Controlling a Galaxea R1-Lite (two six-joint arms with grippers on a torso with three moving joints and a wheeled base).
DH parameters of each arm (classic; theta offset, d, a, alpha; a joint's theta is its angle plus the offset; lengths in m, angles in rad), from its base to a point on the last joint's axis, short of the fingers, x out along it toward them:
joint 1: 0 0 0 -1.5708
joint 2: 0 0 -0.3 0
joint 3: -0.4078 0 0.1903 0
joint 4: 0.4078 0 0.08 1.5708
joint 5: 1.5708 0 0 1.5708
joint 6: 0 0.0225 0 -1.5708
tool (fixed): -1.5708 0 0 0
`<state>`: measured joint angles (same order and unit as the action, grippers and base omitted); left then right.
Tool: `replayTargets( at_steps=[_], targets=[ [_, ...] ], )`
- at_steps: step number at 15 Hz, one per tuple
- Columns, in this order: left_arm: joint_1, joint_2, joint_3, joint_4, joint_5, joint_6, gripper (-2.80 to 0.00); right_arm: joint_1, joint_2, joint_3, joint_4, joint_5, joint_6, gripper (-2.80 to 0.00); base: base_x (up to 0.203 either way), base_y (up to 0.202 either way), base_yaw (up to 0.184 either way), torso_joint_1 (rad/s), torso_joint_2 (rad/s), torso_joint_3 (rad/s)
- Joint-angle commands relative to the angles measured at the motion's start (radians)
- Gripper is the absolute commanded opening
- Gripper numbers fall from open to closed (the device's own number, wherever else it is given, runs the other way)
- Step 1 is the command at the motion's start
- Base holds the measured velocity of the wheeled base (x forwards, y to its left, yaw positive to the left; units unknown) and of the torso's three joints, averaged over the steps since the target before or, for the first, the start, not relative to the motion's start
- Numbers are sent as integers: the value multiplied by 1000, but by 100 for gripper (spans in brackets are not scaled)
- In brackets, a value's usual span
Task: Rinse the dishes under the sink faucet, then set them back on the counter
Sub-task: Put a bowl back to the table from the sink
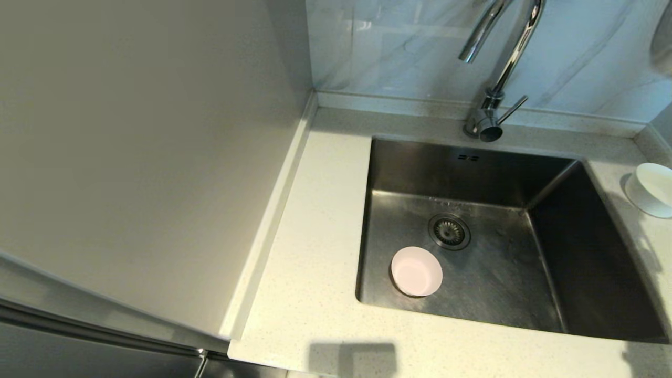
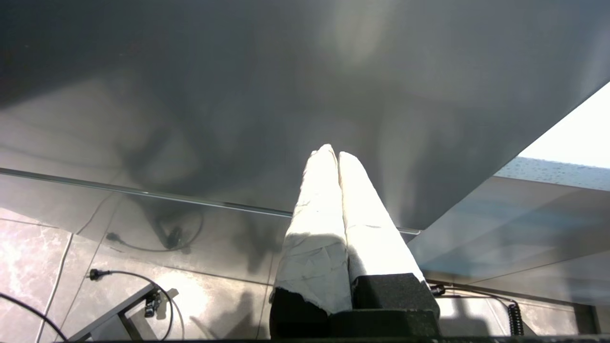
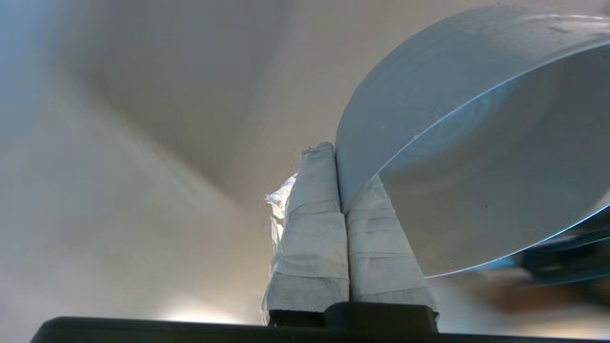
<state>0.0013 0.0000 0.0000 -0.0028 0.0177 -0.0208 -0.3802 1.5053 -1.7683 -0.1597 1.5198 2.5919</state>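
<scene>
A pale pink bowl (image 1: pixel 416 271) sits upright on the floor of the sink (image 1: pixel 525 294), close to the drain strainer (image 1: pixel 449 231). A white bowl (image 1: pixel 652 189) stands on the counter (image 1: pixel 315 236) at the far right edge of the head view. In the right wrist view, my right gripper (image 3: pixel 336 159) is shut on the rim of a light grey bowl (image 3: pixel 452 95), one finger outside the wall and one inside. My left gripper (image 2: pixel 333 153) is shut with nothing in it, low beside a grey cabinet front. Neither arm shows in the head view.
The chrome faucet (image 1: pixel 504 58) rises behind the sink, its spout over the back of the basin and its lever (image 1: pixel 512 110) pointing right. A beige wall panel (image 1: pixel 131 157) bounds the counter on the left. Cables lie on the tiled floor (image 2: pixel 119 286).
</scene>
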Motion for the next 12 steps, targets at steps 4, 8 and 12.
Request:
replayTargets(
  at_steps=[4,8,12],
  targets=[
    [0,-3,0,0,1,-1,-280,-55,-16,73,184,10,-222,-280,0,0,0,0,0,0],
    [0,-3,0,0,1,-1,-280,83,-22,-36,148,10,-330,-280,0,0,0,0,0,0],
    [0,-3,0,0,1,-1,-280,74,-42,87,-45,10,-369,-280,0,0,0,0,0,0]
  ],
)
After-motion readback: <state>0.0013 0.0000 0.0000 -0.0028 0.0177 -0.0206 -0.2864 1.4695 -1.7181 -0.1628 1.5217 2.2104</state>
